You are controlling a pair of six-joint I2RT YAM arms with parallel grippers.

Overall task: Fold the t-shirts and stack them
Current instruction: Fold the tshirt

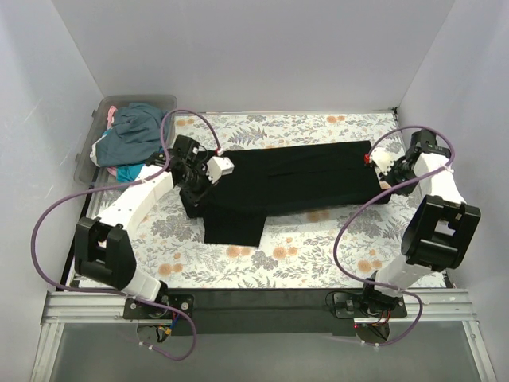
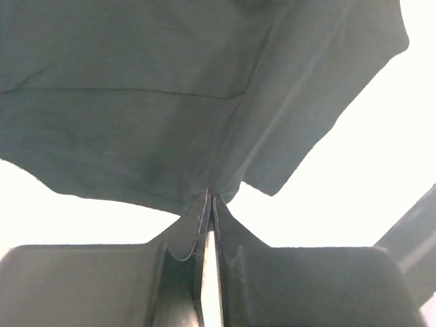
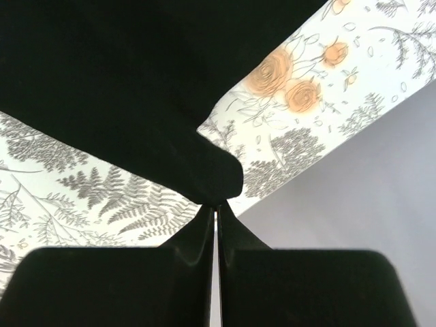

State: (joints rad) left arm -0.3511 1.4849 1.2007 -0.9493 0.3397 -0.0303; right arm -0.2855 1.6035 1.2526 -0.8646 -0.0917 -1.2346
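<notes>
A black t-shirt (image 1: 294, 179) lies stretched across the floral table cover, folded lengthwise, one sleeve (image 1: 235, 227) hanging toward the near side. My left gripper (image 1: 205, 177) is shut on the shirt's left end; in the left wrist view the cloth (image 2: 170, 102) hangs from the closed fingertips (image 2: 211, 201). My right gripper (image 1: 380, 169) is shut on the shirt's right end; in the right wrist view the black cloth (image 3: 136, 88) is pinched at the fingertips (image 3: 216, 208). Slate-blue, teal and pink shirts (image 1: 131, 139) lie heaped in the bin.
A clear plastic bin (image 1: 87, 155) stands at the back left corner. The floral cover (image 1: 302, 255) spans the table between white walls. Purple cables loop beside both arms. The black front rail (image 1: 254, 298) runs along the near edge.
</notes>
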